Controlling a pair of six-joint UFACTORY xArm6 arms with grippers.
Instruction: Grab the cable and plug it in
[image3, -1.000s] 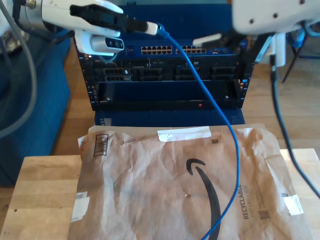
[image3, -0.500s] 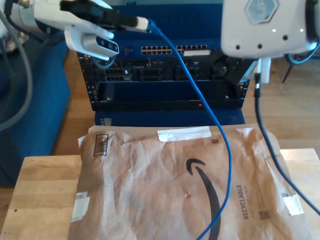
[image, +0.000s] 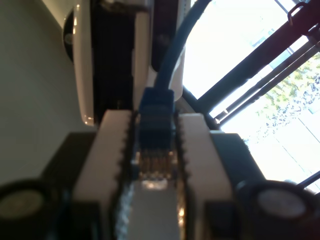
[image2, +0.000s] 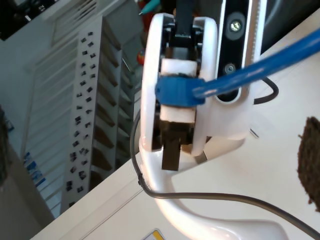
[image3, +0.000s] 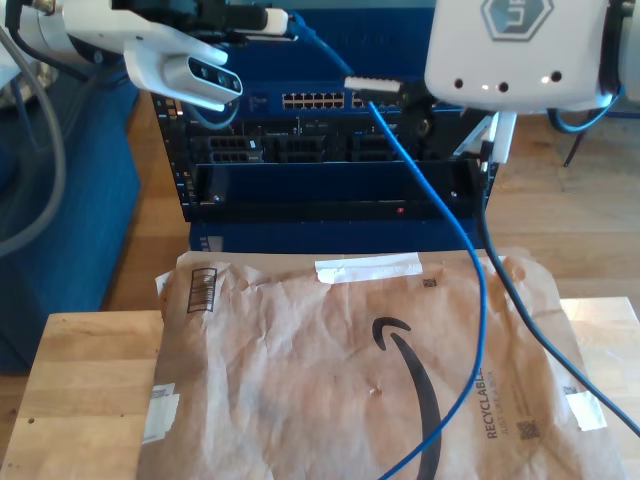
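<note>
The blue cable runs from the top of the exterior view's left side down across the paper mailer to the bottom edge. My first gripper is shut on its end. Between the ridged white fingers the plug shows its gold contacts, and the cable leads away from them. The second wrist view looks head-on at my first gripper, which pinches the blue boot while the cable trails off. My second gripper reaches in from the exterior view's right, its white finger against the cable in front of the rack. Its jaw state is unclear.
A blue and black rack with a row of network ports stands behind the table. A crumpled brown paper mailer covers the wooden table. A dark grey arm cable hangs on the exterior view's right.
The second arm has swung toward the exterior view's left, bringing its white finger up to the cable. My first gripper has shifted slightly left and up with the cable end.
</note>
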